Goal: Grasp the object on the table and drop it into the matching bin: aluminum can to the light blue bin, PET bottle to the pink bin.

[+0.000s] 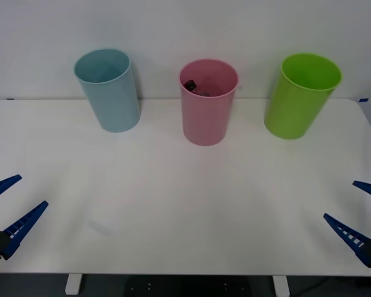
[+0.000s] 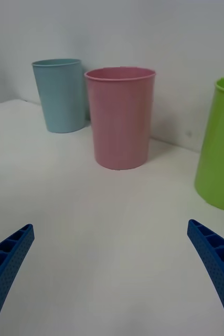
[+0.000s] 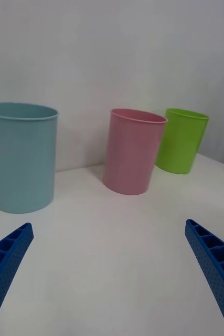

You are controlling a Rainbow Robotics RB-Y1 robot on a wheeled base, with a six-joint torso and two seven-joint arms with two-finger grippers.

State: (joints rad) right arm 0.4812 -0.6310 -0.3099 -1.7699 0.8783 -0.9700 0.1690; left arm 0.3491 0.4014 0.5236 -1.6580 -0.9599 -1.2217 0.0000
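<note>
PET bottle [image 1: 196, 88] lies inside pink bin [image 1: 208, 111] at the surface's far edge; left gripper [image 1: 9, 204] and right gripper [image 1: 358, 213] both released, empty, at near corners.

front: high, looking down | wrists: low (tabletop level) | shared: pink bin [image 1: 208, 111]

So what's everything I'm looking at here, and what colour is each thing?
table: one, white, spanning the front view, carrying all three bins.
light blue bin: one, pale blue, upright at the far left of the row.
pink bin: one, pink, upright in the middle of the row.
PET bottle: one, dark with a black cap, lying inside the pink bin, just below its rim.
lime green bin: one, lime green, upright at the far right.
left gripper: one, blue fingers, open, low at the table's left edge.
right gripper: one, blue fingers, open, low at the right edge.
</note>
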